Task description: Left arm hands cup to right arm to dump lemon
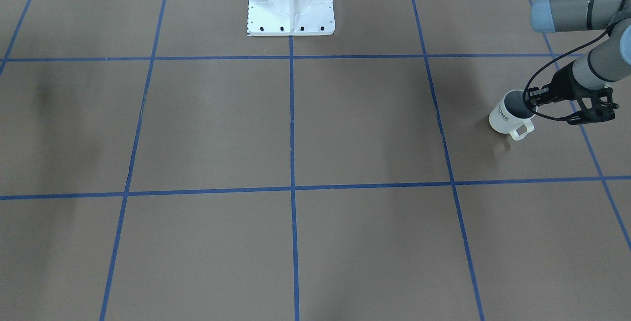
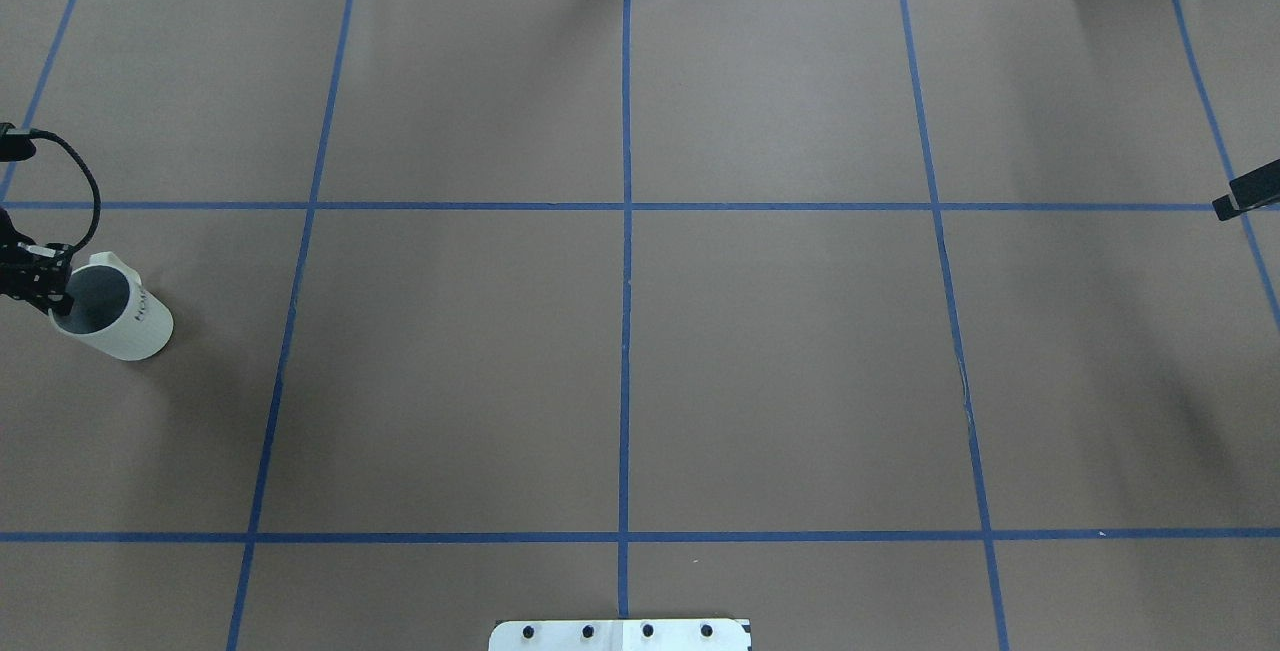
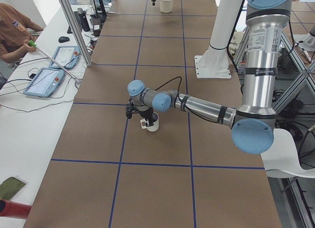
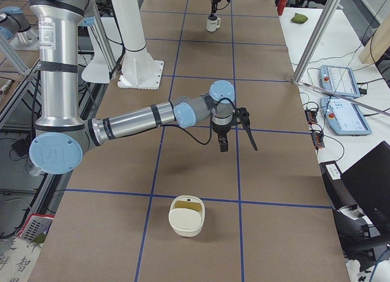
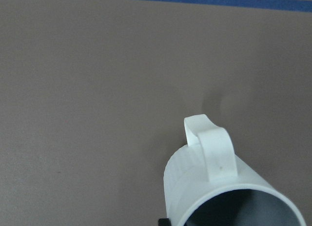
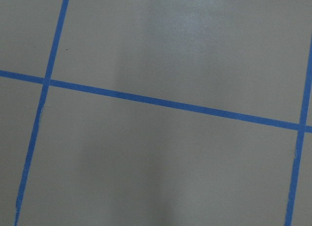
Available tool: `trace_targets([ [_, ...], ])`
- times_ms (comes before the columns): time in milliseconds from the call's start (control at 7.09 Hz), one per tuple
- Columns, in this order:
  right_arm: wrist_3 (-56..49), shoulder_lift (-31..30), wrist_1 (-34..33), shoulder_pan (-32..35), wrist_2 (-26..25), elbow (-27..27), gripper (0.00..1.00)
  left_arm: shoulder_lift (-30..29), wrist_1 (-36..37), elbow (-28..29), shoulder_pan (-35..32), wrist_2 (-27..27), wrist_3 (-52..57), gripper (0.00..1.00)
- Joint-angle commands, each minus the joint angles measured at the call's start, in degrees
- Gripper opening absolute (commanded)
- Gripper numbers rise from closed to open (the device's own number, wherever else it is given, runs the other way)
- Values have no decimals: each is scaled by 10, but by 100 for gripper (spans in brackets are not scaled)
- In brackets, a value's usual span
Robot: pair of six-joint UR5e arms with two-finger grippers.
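Overhead exterior: left arm [image 3: 202, 106] outstretched, left tool [image 2: 52, 287] clamped on cup [image 2: 125, 323] rim; right tool [image 4: 223, 143], open

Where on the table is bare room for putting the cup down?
Bare: the middle squares on both sides of the central blue line, from the cup, held by the left gripper, across to the right edge. Crowded: around the cup and the white base plate.

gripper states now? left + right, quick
Left gripper: closed on the cup, pinching its rim.
Right gripper: open; no object seen at it.
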Motion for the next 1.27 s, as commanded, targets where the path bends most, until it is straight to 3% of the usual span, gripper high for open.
trace_targets([
  [0,2,2,1,0,0,2,100,2,3,-24,-2,-1,-4,100],
  [282,-2,0,-1,11,1,2,100,14,13,-84,-13,-11,-2,100],
  [564,-10,-3,-2,22,1,-5,100,18,14,-95,-64,-11,64,100],
  [1129,-116,-25,-3,68,16,-52,100,12,14,24,-170,-11,249,100],
])
